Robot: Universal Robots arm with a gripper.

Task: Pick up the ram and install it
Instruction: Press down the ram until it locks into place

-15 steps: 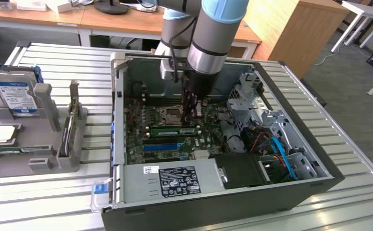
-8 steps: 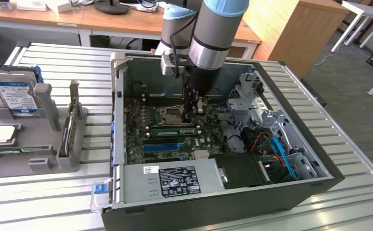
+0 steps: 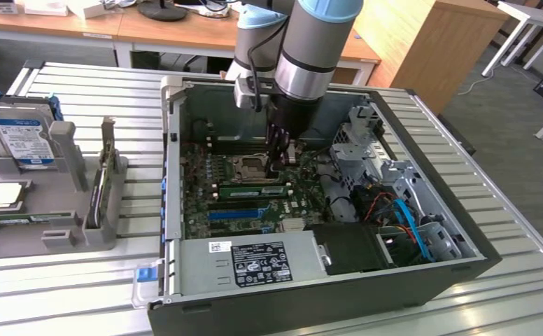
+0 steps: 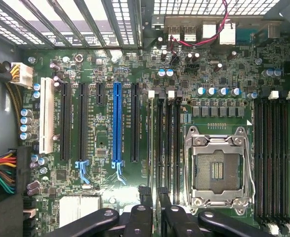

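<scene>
Exterior view first: the slatted tabletop (image 3: 514, 231) carries the open computer case (image 3: 252, 315), lying on its side at the tabletop's middle. The arm (image 3: 304, 63) reaches straight down into it. Below lies the green motherboard (image 3: 206, 203), filling the case floor, with the power supply (image 3: 252, 262) boxed in along the case's near wall.

Now the claw (image 3: 285, 157). It hangs low over the board, just beside the empty processor socket (image 3: 251, 166). In the wrist view it sits right over one end of the dark memory slots next to that socket. Gripping or standing free? I cannot tell from either angle.

And the ram (image 3: 251, 190): a green stick with a pale label, standing on edge along the socket's side that faces the power supply. It looks to be in a slot already, though from this angle that is only probable.

So, my read: the pick-up is done and we are in the install step, at the seating stage. The work from here calls for the stick square in its slot, and even downward pressure. The white latches (image 4: 151, 93) at the slot ends must close on it.
</scene>
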